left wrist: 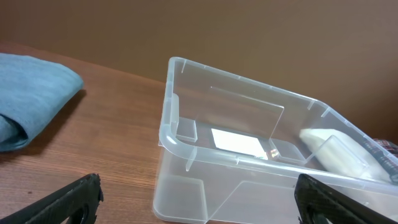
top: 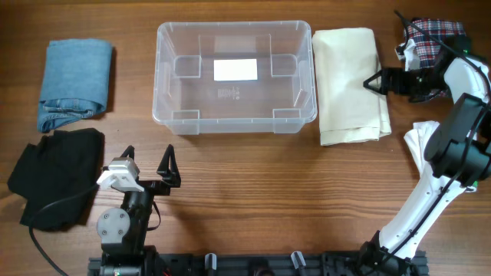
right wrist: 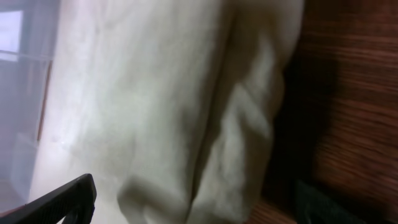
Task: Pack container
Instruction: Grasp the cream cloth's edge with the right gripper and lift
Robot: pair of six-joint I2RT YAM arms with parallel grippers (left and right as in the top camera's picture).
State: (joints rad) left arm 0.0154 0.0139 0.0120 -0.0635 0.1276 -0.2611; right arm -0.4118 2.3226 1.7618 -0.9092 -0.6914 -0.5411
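My left gripper (top: 147,162) is spread wide and holds nothing. Both its dark fingers (left wrist: 68,200) show at the bottom corners of the left wrist view, well apart. It sits well above bare table (top: 268,184) near the front edge, pointing at the container (top: 238,100). My right gripper (top: 368,81) is also spread wide and empty. It is out at the right side, pointing left over the right edge of the folded cream cloth (top: 349,80). That cloth fills the right wrist view between my fingertips; I can't tell whether they touch it. The container is clear plastic and stands upright at the back centre of the table, open side up. Nothing is inside, only a white label (top: 235,70) on its base. The cream cloth lies just beside its right wall, maybe touching the rim. A folded denim piece (top: 75,80) lies to the left of the container, apart from it. A black garment (top: 57,184) lies in front of the denim, just left of my left arm. A plaid garment (top: 433,34) sits at the back right corner, partly behind my right arm. A white garment (top: 420,142) is at the right edge, mostly hidden by that arm.
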